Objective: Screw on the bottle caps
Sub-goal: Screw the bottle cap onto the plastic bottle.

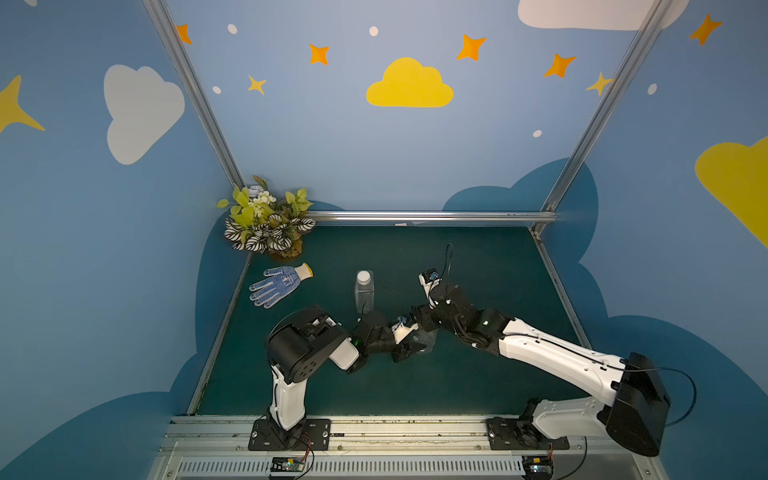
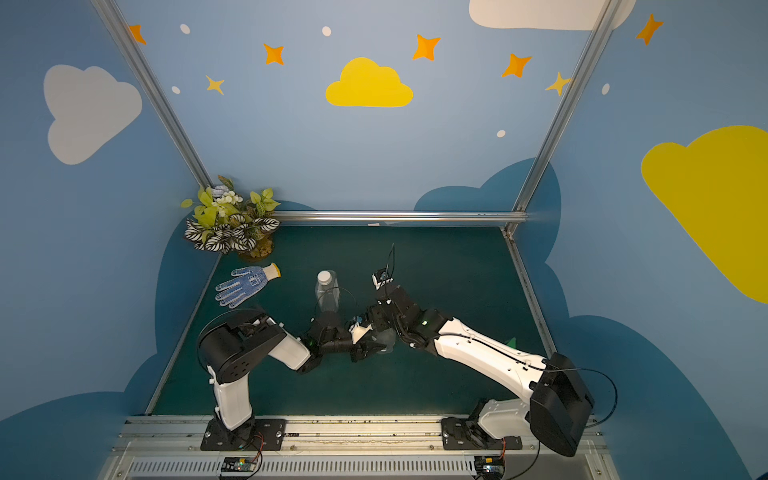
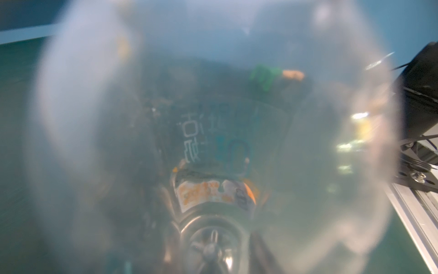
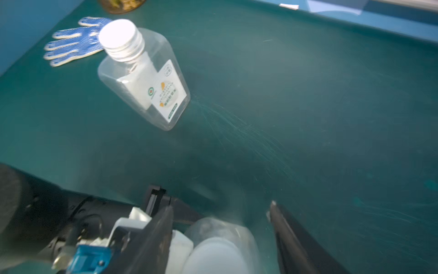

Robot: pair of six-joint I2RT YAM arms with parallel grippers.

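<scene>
Right fingers point(image 4: 291, 237) stand spread beside the cap point(image 4: 213, 258) on the round bottle point(image 4: 220, 227), which left fingers point(image 1: 406, 352) clench. Beyond it the rectangular bottle point(image 1: 364, 291) stands capped; probably only tightening remains.

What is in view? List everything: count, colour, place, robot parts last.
flat bottle: 1, clear with white label, upright mid-table
round bottle: 1, clear, between the grippers
caps: 2, white, one on flat bottle, one atop round bottle, blurred
glove: 1, blue and white, left side of table
plant: 1, green, far left corner
table: 1, dark green
left gripper: 1, black, shut on round bottle
right gripper: 1, black, open around its cap
</scene>
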